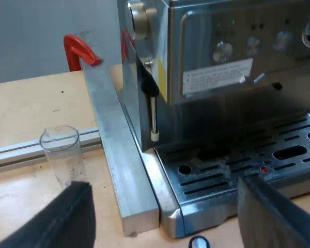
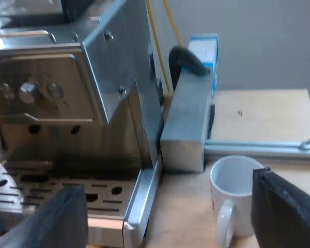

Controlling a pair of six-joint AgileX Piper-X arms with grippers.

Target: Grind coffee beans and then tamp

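Plain grey wall (image 1: 36,31) rising behind light wooden tabletop (image 1: 26,103), at 12 o'clock ahead. Flat aluminium rail (image 1: 10,154) lying across tabletop. Soft light falling evenly.

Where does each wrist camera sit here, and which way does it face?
Left wrist view: on the left arm, facing down past the open left gripper at the espresso machine, its drip tray and a measuring glass on the table; both black fingers show.
Right wrist view: on the right arm, facing past the open right gripper at the espresso machine's other front corner and a mug; both fingers show.
Shared: the espresso machine and drip tray, from opposite ends.
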